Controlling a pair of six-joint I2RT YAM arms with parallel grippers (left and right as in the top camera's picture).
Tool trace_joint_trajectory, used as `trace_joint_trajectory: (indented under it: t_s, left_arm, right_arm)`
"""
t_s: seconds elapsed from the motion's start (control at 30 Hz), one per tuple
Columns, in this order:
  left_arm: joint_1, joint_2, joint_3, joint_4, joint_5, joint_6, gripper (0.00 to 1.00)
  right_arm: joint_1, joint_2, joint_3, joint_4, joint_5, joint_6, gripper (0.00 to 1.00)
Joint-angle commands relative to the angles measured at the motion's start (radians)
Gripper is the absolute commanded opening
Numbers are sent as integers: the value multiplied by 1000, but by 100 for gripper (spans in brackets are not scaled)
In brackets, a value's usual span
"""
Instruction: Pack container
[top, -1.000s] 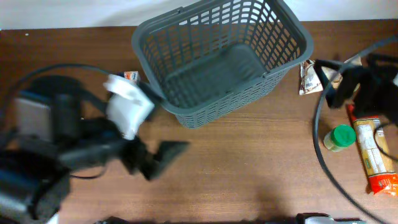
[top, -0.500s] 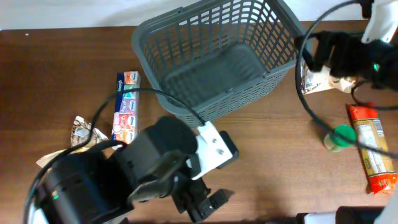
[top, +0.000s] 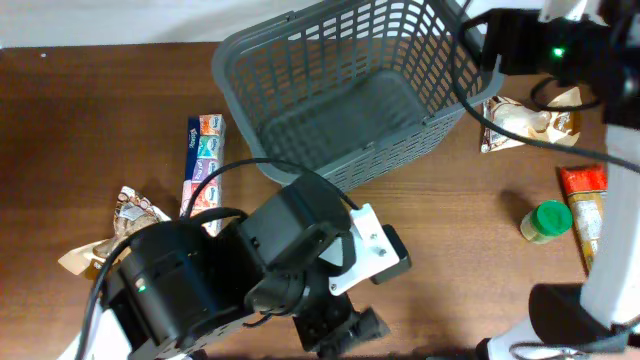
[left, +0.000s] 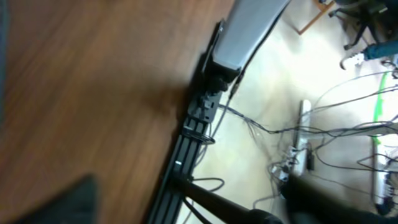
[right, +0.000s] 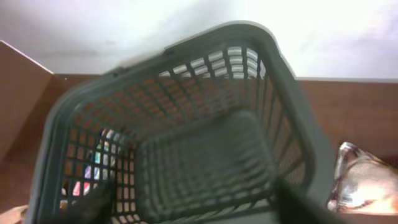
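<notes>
The left hand at table edge — right hand facing basket.

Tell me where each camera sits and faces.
Overhead: above the table, facing down at the basket; left arm and right arm show.
Left wrist: aimed past the table edge at floor cables; blurred fingers at bottom corners.
Right wrist: angled down into the basket; blurred fingers at bottom corners.
Shared: overhead and right wrist both show basket and wrapper.
</notes>
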Motion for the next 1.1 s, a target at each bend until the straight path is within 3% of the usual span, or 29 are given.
trace_joint_trajectory:
  t_s: [0.0, 0.03, 0.1, 0.13, 0.3, 0.43, 1.07]
  left_arm:
    - [-5, 19, 10, 0, 36, -3, 8]
    - [-5, 27, 10, 0, 36, -3, 2]
    - [-5, 42, 10, 1, 35, -5, 2]
    - [-5, 55, 10, 2, 8, -44, 2]
    - [-5, 117, 9, -21, -282, -328, 2]
    - [-5, 163, 9, -19, -399, -459, 2]
    - [9, 347, 8, 53, -531, -469, 2]
  right_arm:
    - [25, 44, 6, -14, -8, -16, 43]
    - [31, 55, 5, -16, -8, -16, 29]
    - [36, 72, 5, -18, -5, -16, 15]
    - [40, 83, 5, -22, 18, -9, 4]
    - [50, 104, 1, -56, 241, 64, 4]
    - [50, 122, 0, -99, 285, 63, 4]
    - [69, 220, 0, -142, 308, 26, 4]
